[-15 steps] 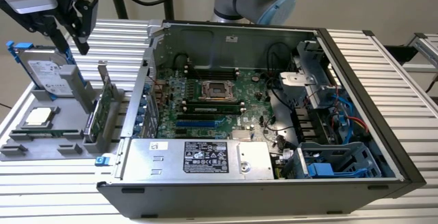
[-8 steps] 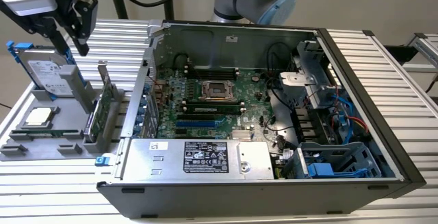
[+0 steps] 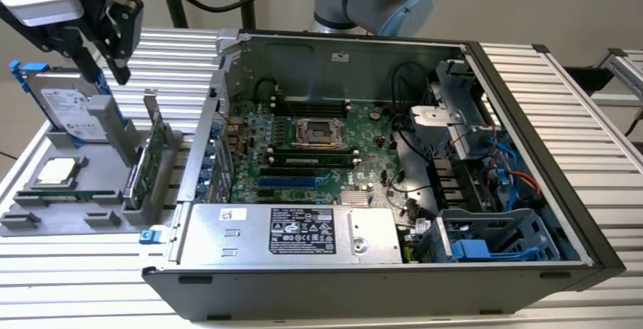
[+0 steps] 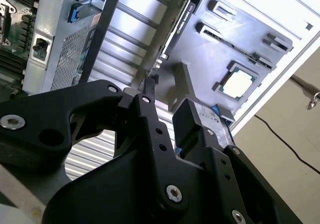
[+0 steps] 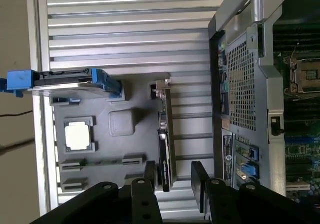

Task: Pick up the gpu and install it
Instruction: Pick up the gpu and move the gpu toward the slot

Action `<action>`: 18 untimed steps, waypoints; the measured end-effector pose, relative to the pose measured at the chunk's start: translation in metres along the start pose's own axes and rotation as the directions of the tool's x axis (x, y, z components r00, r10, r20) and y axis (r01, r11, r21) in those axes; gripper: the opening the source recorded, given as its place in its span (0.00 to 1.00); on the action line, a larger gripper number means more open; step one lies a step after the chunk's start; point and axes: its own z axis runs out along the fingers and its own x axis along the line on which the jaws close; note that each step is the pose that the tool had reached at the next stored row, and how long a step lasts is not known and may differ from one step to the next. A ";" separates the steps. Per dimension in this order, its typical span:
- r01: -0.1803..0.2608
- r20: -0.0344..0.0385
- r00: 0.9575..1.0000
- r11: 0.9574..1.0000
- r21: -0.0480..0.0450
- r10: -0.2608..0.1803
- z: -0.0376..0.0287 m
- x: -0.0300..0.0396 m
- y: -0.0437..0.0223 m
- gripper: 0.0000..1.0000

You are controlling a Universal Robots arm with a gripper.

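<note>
Currently, in the exterior view, the gripper [image 3: 114, 62] hangs in the upper left of the frame, above the gray holder tray [image 3: 60, 208], fingers apart and holding nothing. The gpu [image 3: 149, 156] stands on edge in a slot of that tray at the left-centre of the frame, bracket end up. That likely keeps its top edge free for a pinch from above. The hard drive [image 3: 65, 107] and a cpu chip [image 3: 56, 172] sit in the same tray. The open case [image 3: 351, 284] lies on its side just beside the tray, with the motherboard [image 3: 301, 159] facing up so the slots can be reached from above. In the second wrist view the gripper [image 4: 167, 109] is empty with a clear gap between its fingers, and the gpu [image 4: 177, 24] is seen edge-on beyond them, well apart. In the first wrist view the gripper [image 5: 175, 176] looks roughly lined up with the thin edge of the gpu [image 5: 164, 139] but is not touching it. Judgement: the approach is under way and no grasp has been made yet.
</note>
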 end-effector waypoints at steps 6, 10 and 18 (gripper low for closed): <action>0.000 0.000 1.000 1.000 0.000 0.000 0.0008 -0.0001 -0.0012 1.00; 0.000 0.000 1.000 1.000 0.000 0.000 0.0014 -0.0001 -0.0018 1.00; 0.000 0.000 1.000 1.000 0.000 0.000 0.0025 -0.0001 -0.0028 1.00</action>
